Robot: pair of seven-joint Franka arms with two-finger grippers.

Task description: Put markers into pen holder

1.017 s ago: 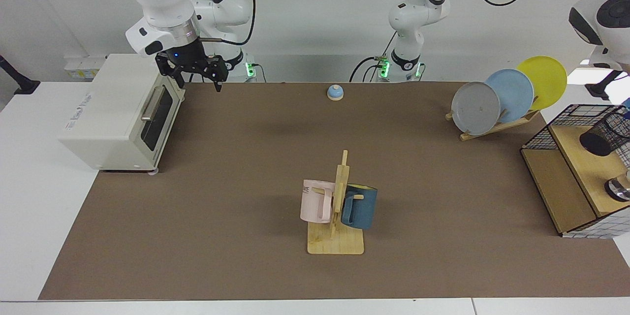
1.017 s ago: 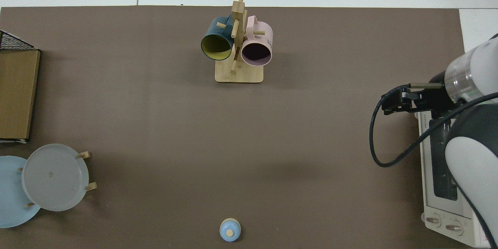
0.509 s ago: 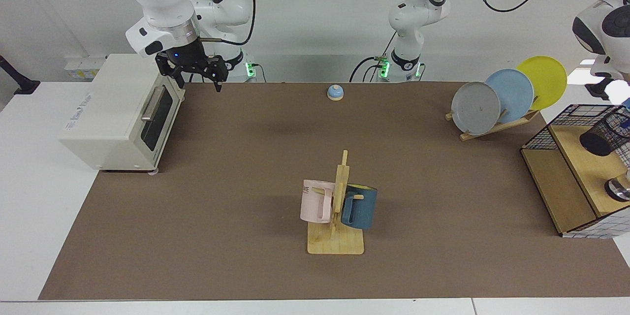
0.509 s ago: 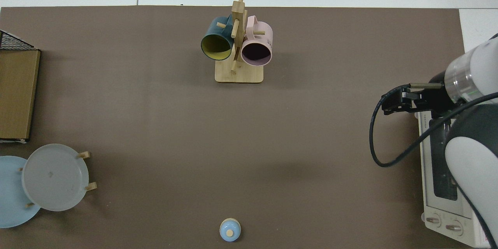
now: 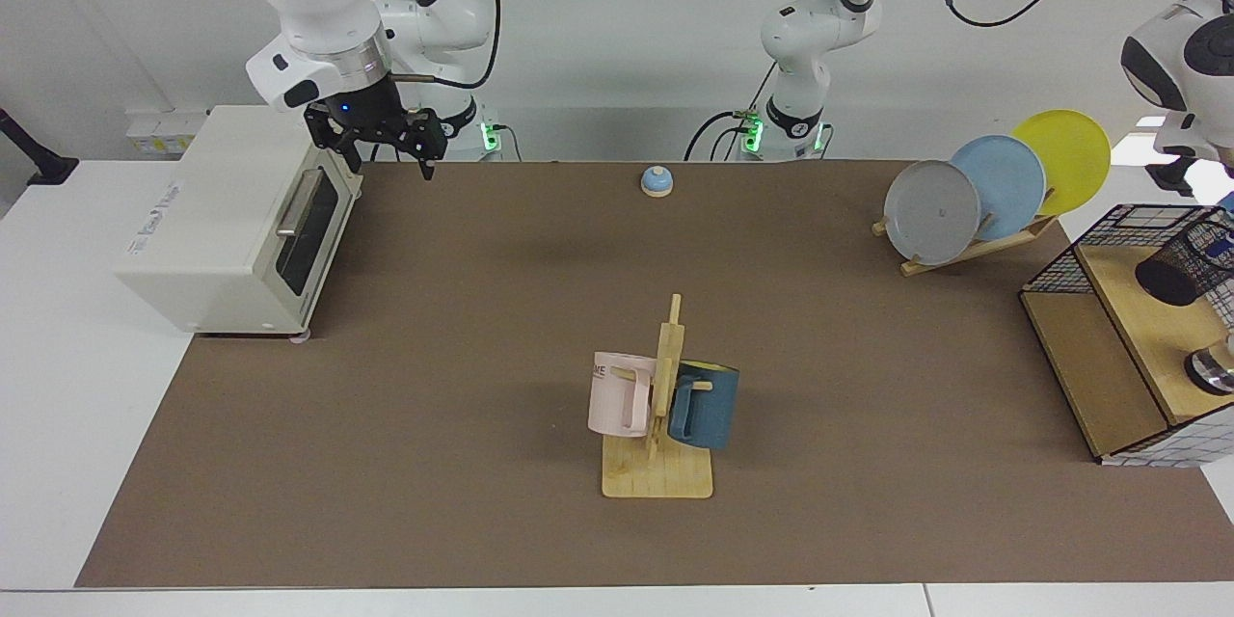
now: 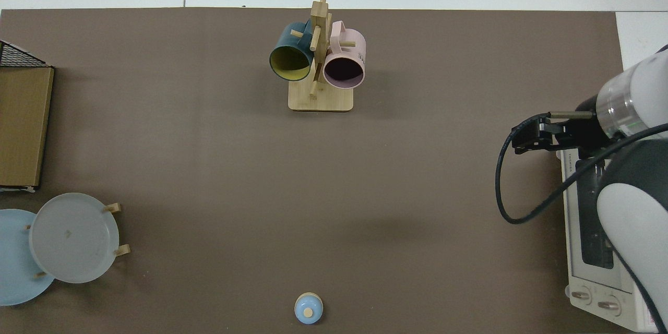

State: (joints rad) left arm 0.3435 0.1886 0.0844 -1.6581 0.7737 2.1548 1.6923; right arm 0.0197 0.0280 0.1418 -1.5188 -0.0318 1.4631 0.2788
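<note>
**Facing view: pen holder on the wooden shelf**

Facing view: the pen holder (image 5: 1188, 261) is seen standing on the basket's shelf (image 5: 1147, 318). The right gripper (image 5: 386, 137) is held open beside the toaster oven (image 5: 231, 222). The left gripper is hidden off the edge.

The worktop (image 5: 434, 328) carries a toaster oven (image 5: 231, 222), mug stand (image 5: 657, 472), plate rack (image 5: 974, 246), bell (image 5: 657, 180) and wire basket (image 5: 1109, 357).
</note>
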